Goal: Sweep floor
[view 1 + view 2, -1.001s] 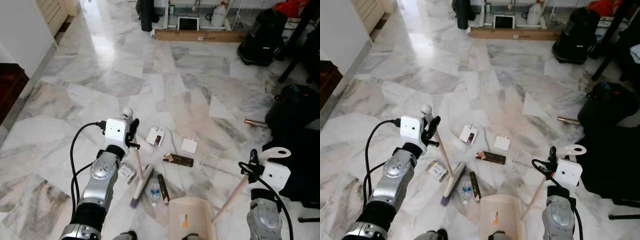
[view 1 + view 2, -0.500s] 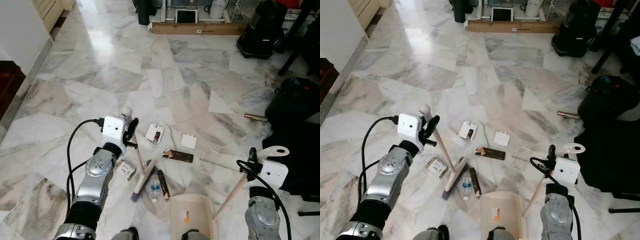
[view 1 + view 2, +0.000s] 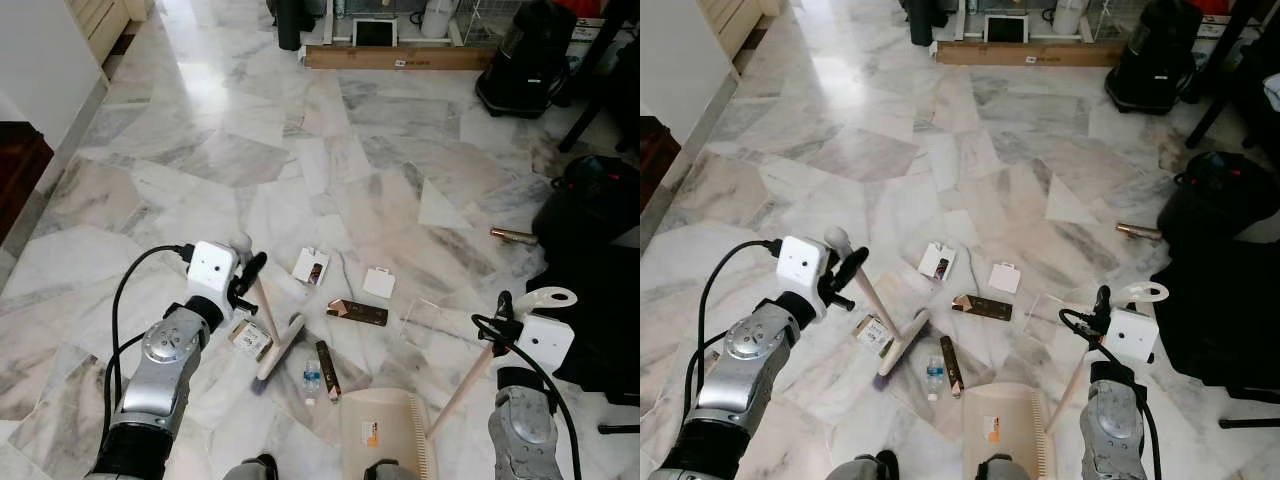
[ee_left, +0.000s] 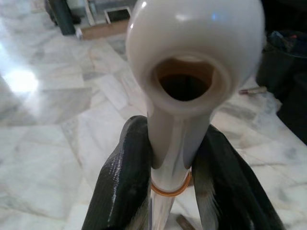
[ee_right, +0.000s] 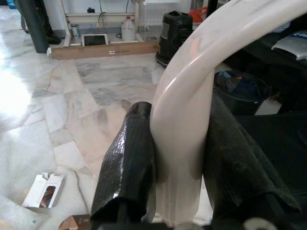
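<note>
Marble floor (image 3: 300, 150), left gripper (image 4: 175, 177) clamping broom (image 3: 270, 335), right gripper (image 5: 180, 163) clamping dustpan (image 3: 385, 435).

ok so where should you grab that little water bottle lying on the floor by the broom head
Grip the small water bottle across its middle, coming straight down from above. It lies flat on the marble, cap end toward the robot, so only its round sides are free. Set the fingers across its width; the dark bar lies close on its right and the broom head on its left, so space looks tight.
</note>
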{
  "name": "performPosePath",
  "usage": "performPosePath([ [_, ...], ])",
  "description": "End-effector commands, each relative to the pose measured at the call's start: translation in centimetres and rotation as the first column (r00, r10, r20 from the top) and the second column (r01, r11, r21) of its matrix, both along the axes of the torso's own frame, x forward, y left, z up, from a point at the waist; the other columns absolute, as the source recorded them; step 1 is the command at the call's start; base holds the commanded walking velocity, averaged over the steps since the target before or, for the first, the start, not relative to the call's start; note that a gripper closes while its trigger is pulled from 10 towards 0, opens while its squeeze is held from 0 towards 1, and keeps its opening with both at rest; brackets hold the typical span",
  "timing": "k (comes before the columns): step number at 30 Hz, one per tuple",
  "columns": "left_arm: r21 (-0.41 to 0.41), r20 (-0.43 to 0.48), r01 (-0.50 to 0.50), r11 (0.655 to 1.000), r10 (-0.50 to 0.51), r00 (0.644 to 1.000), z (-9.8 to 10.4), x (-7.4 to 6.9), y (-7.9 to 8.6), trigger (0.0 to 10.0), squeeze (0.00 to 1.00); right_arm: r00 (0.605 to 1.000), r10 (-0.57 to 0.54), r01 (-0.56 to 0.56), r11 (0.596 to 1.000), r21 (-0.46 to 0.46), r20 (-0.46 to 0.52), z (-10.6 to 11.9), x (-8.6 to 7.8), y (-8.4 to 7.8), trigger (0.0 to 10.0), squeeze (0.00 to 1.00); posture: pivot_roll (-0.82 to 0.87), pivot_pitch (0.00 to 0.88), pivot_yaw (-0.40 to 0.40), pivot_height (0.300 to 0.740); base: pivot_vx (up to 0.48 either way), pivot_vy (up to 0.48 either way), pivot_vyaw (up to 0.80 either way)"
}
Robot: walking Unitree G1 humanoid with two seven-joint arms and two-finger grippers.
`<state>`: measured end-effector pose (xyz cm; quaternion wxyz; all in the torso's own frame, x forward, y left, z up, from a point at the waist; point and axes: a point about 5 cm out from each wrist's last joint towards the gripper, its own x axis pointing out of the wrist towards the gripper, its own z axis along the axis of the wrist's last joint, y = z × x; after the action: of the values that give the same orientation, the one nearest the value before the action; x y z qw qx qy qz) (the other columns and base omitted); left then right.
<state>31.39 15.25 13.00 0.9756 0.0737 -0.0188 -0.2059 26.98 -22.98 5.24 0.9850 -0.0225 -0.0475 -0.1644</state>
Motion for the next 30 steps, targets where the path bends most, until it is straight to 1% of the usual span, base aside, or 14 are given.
performPosePath([
  [1,-0.014,-0.092,0.016,1.0,-0.017,0.996,-1.4,-0.4,0.0,10.0,0.0,1.0,-0.009,0.009,1.0,-0.003,-0.007,-0.3,-0.2,-0.2,10.0,0.0,0.12,0.158,0.01,0.74,0.0,0.0,0.0],
  [4,-0.065,-0.126,0.028,0.998,-0.036,0.991,-1.4,-0.4,-0.5,10.0,0.0,1.0,-0.01,0.01,1.0,-0.003,-0.009,-0.3,-0.2,-0.2,10.0,0.0,0.12,0.145,0.01,0.74,0.0,0.0,0.0],
  [5,-0.071,-0.141,0.053,0.996,-0.062,0.988,-1.1,-0.3,-0.8,10.0,0.0,1.0,-0.011,0.011,1.0,-0.004,-0.007,-0.3,-0.1,-0.3,10.0,0.0,0.12,0.142,0.01,0.74,0.0,0.0,0.0],
  [6,-0.071,-0.141,0.053,0.996,-0.062,0.988,-1.1,-0.3,-0.8,10.0,0.0,1.0,-0.011,0.011,1.0,-0.004,-0.007,-0.3,-0.1,-0.3,10.0,0.0,0.12,0.142,0.01,0.74,0.0,0.0,0.0],
  [8,-0.027,-0.168,0.086,0.996,-0.09,0.982,-1.0,-0.2,-0.9,10.0,0.0,1.0,-0.013,0.013,1.0,-0.007,-0.006,-0.3,0.0,-0.4,10.0,0.0,0.12,0.14,0.01,0.74,0.0,0.0,0.0],
  [10,-0.003,-0.179,0.107,0.994,-0.105,0.978,-1.0,-0.3,-0.9,10.0,0.0,1.0,-0.017,0.017,1.0,-0.011,-0.004,-0.2,0.0,-0.5,10.0,0.0,0.12,0.141,0.01,0.74,0.0,0.0,0.0],
  [12,0.013,-0.194,0.1,0.995,-0.095,0.976,-1.1,-0.3,-0.4,10.0,0.0,1.0,-0.019,0.019,1.0,-0.012,-0.004,-0.2,0.0,-0.5,10.0,0.0,0.13,0.145,0.009,0.74,0.0,0.0,0.0],
  [16,-0.008,-0.246,0.124,0.992,-0.122,0.962,-1.5,-0.8,-0.4,10.0,0.0,1.0,-0.013,0.013,1.0,-0.008,-0.004,-0.2,0.1,-0.3,10.0,0.0,0.13,0.147,0.008,0.74,0.0,0.0,0.0],
  [17,-0.018,-0.264,0.133,0.991,-0.133,0.955,-1.6,-0.9,-0.6,10.0,0.0,1.0,-0.012,0.012,1.0,-0.008,-0.004,-0.3,0.1,-0.2,10.0,0.0,0.13,0.147,0.008,0.74,0.0,0.0,0.0],
  [20,-0.126,-0.309,0.169,0.978,-0.201,0.93,-1.5,-1.4,-1.6,10.0,0.0,1.0,-0.007,0.007,1.0,-0.005,-0.004,-0.3,0.2,-0.1,10.0,0.0,0.13,0.147,0.006,0.74,0.0,0.0,0.0],
  [24,-0.193,-0.328,0.194,0.962,-0.25,0.911,-1.2,-1.5,-2.2,10.0,0.0,1.0,-0.009,0.009,1.0,-0.005,-0.002,-0.2,0.3,-0.1,10.0,0.0,0.13,0.147,0.006,0.74,0.0,0.0,0.0],
  [26,-0.245,-0.328,0.208,0.947,-0.282,0.901,-0.8,-1.5,-2.5,10.0,0.0,1.0,-0.009,0.009,1.0,-0.006,-0.003,-0.2,0.3,-0.2,10.0,0.0,0.14,0.147,0.006,0.74,0.0,0.0,0.0],
  [29,-0.287,-0.323,0.193,0.938,-0.285,0.902,-0.4,-1.3,-2.6,10.0,0.0,1.0,-0.008,0.008,1.0,-0.008,-0.003,-0.2,0.4,-0.1,10.0,0.0,0.13,0.149,0.005,0.74,0.0,0.0,0.0],
  [30,-0.287,-0.323,0.193,0.938,-0.285,0.902,-0.4,-1.3,-2.6,10.0,0.0,1.0,-0.008,0.008,1.0,-0.008,-0.003,-0.2,0.4,-0.1,10.0,0.0,0.13,0.149,0.005,0.74,0.0,0.0,0.0],
])
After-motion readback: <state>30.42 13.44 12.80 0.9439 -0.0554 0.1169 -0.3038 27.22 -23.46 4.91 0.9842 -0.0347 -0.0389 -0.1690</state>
